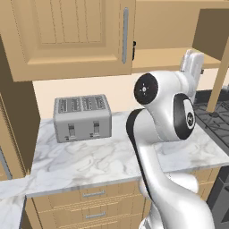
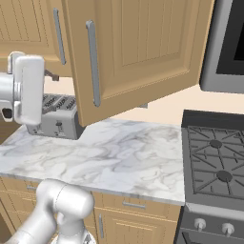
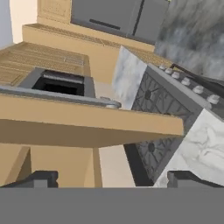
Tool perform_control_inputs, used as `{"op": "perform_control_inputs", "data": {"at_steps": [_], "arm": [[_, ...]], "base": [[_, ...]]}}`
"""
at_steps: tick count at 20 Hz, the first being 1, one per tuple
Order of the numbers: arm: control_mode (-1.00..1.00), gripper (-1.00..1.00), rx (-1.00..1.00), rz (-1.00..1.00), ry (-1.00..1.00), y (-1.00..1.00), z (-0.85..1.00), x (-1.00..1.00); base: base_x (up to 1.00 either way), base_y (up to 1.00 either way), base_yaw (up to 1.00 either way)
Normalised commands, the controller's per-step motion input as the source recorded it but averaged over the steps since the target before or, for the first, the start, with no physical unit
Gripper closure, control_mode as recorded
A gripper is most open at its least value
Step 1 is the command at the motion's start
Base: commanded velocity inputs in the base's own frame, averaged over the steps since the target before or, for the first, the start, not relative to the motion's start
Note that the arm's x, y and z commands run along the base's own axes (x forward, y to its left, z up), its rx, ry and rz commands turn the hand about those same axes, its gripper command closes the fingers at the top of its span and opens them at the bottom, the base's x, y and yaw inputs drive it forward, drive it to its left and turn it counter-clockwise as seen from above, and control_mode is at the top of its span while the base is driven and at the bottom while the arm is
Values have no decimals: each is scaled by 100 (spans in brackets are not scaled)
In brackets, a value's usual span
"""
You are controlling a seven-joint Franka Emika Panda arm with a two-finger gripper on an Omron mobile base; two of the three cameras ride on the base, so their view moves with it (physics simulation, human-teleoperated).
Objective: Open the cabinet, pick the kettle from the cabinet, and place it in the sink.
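The cabinet is light tan wood. Its right door stands swung out over the counter, with a long silver handle. Its left door is shut. The open compartment shows a bare shelf; the kettle is hidden. The sink is out of view. My gripper is open, its two dark fingertips far apart with nothing between them. It hovers in front of the cabinet, beside the open door's edge. The white hand is to the left of that door.
A silver toaster sits on the marble counter under the shut door. A black gas stove adjoins the counter on the right, with a microwave above it. Drawers run below the counter.
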Motion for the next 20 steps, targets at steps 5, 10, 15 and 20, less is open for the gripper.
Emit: {"op": "perform_control_inputs", "data": {"at_steps": [5, 10, 15, 20], "arm": [[-100, -100, 16, -10, -14, -26, -4, 10], [-100, -100, 13, -4, -20, -24, -16, 6], [-100, -100, 7, -1, -15, -32, -22, 6], [-100, -100, 7, 0, -14, -33, -18, 8]], "base": [[0, 0, 0], [0, 0, 0], [0, 0, 0], [0, 0, 0]]}}
